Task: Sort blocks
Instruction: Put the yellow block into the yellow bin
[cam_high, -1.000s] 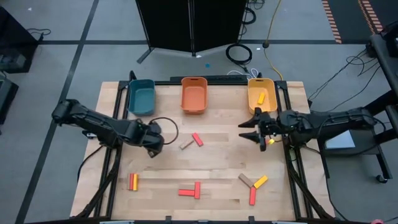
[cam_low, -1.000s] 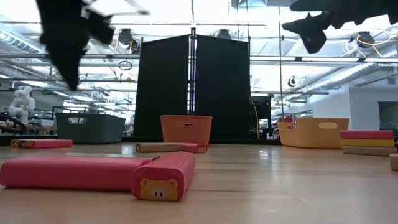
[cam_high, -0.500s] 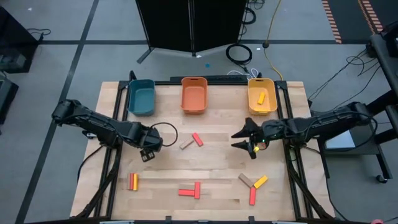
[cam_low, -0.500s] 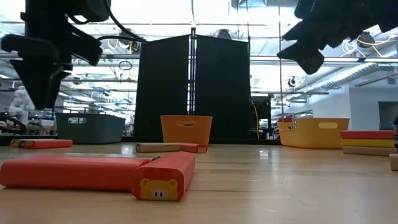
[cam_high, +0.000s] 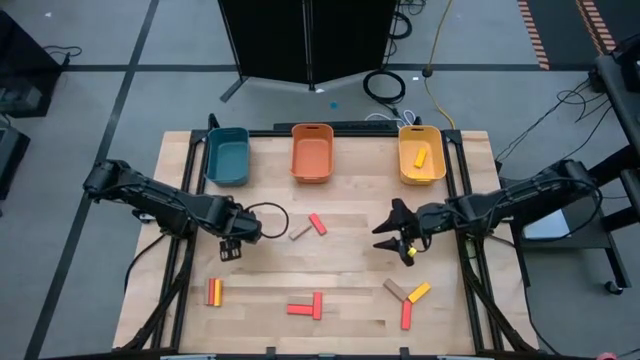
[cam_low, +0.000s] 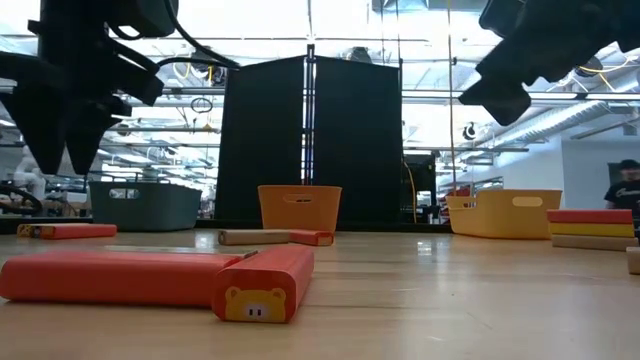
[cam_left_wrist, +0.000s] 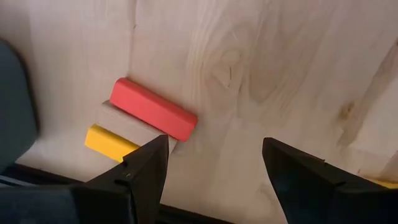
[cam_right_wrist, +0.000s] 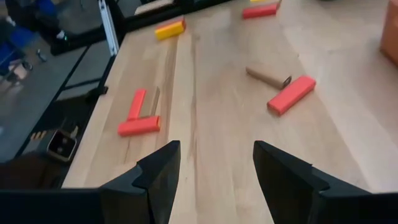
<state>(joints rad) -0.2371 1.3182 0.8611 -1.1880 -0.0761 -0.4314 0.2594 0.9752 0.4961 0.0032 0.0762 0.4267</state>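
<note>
Small red, yellow and tan blocks lie flat in groups on the wooden table. A red and tan pair (cam_high: 310, 226) sits mid-table. A red T (cam_high: 305, 306) lies near the near edge, and a red-yellow stack (cam_high: 213, 292) lies near-left. A tan, yellow and red cluster (cam_high: 406, 296) lies near-right. One yellow block (cam_high: 421, 157) is in the yellow bin. My left gripper (cam_high: 228, 249) hovers part open over bare wood beyond the left stack; the left wrist view shows another group, a red block (cam_left_wrist: 153, 117) beside tan and yellow ones. My right gripper (cam_high: 384, 233) hangs open, right of mid-table, pointing left.
Teal bin (cam_high: 227, 155), orange bin (cam_high: 311, 152) and yellow bin (cam_high: 421, 170) stand in a row along the far edge. A dark cable (cam_high: 268, 208) loops beside my left wrist. Bare wood lies between the block groups. A dark screen stands beyond the far edge (cam_low: 310, 140).
My right gripper has swung away from the yellow bin toward the table's left and near side, staying open. My left gripper has moved toward the near-left, over bare wood short of the red-yellow stack, and turned its fingers downward. No block has moved.
</note>
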